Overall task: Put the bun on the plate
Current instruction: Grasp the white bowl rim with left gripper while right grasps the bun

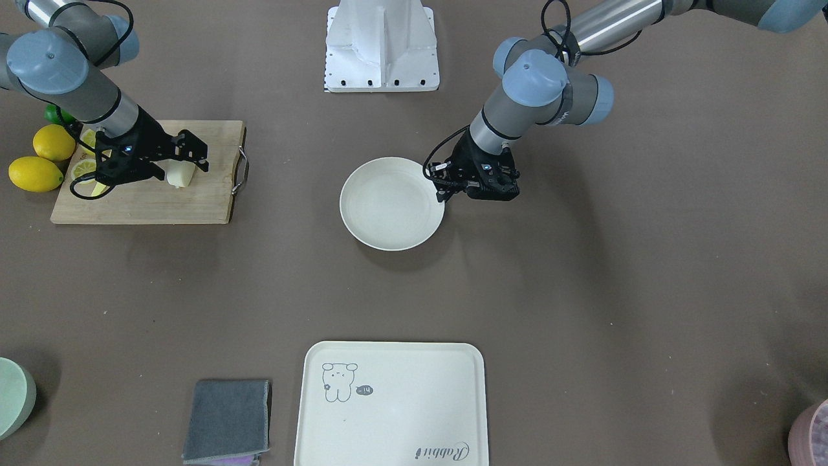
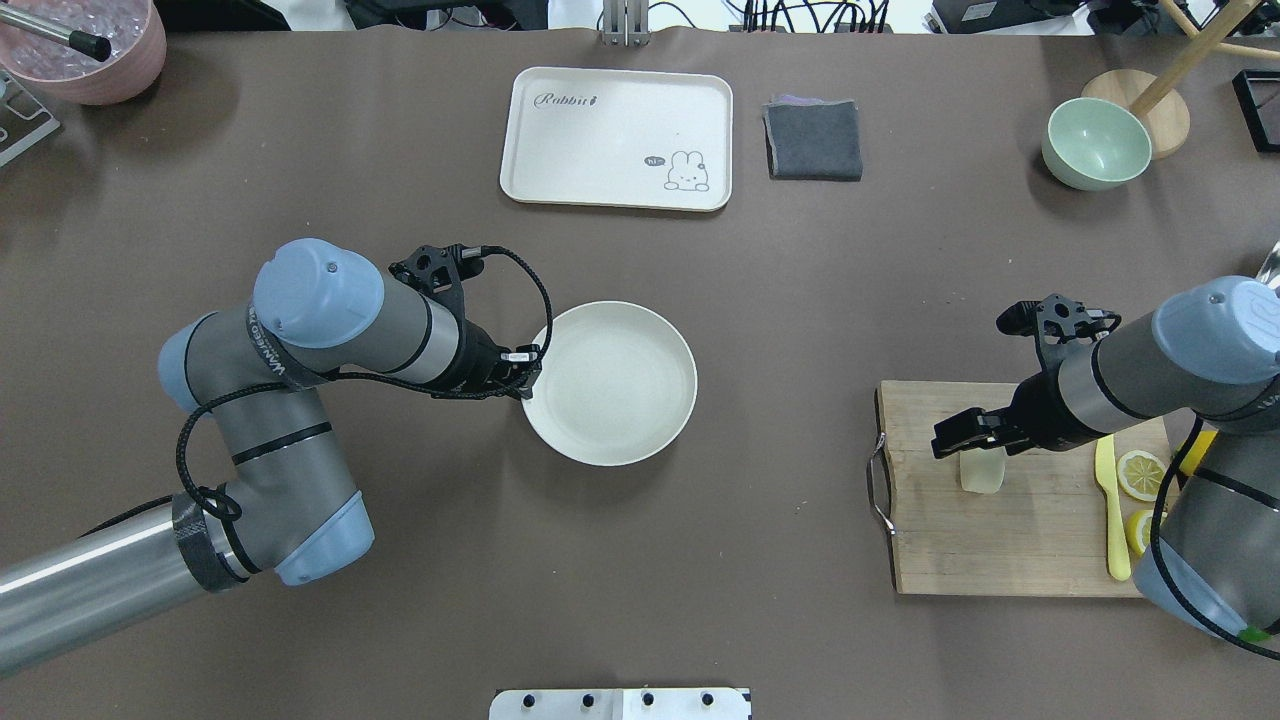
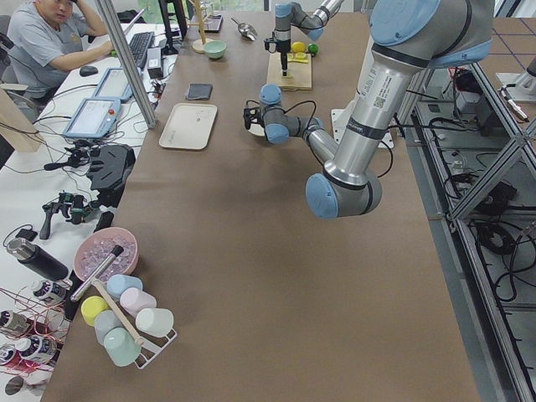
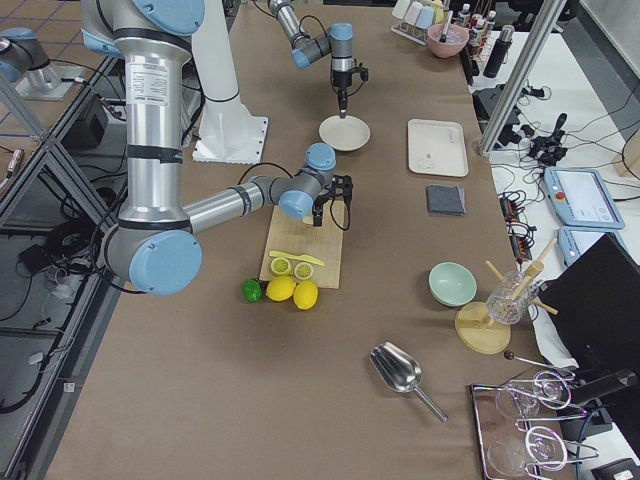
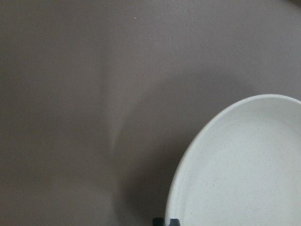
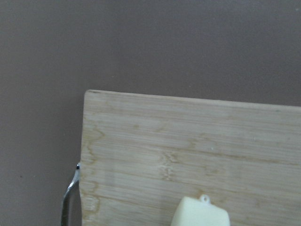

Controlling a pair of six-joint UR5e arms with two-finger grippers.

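The bun (image 1: 181,175) is a pale cream block standing on the wooden cutting board (image 1: 149,204); it also shows in the overhead view (image 2: 981,472) and at the bottom edge of the right wrist view (image 6: 200,214). My right gripper (image 1: 176,165) hangs right over it, open, with a finger on either side. The round off-white plate (image 2: 610,383) lies bare at the table's middle. My left gripper (image 2: 528,380) is shut on the plate's rim (image 5: 188,155), its tips low.
On the board lie lemon slices (image 2: 1140,474) and a yellow knife (image 2: 1110,500), with whole lemons (image 1: 35,173) beside it. A cream tray (image 2: 617,137), a grey cloth (image 2: 813,139) and a green bowl (image 2: 1095,143) sit at the far side. A person (image 3: 46,42) sits past the table.
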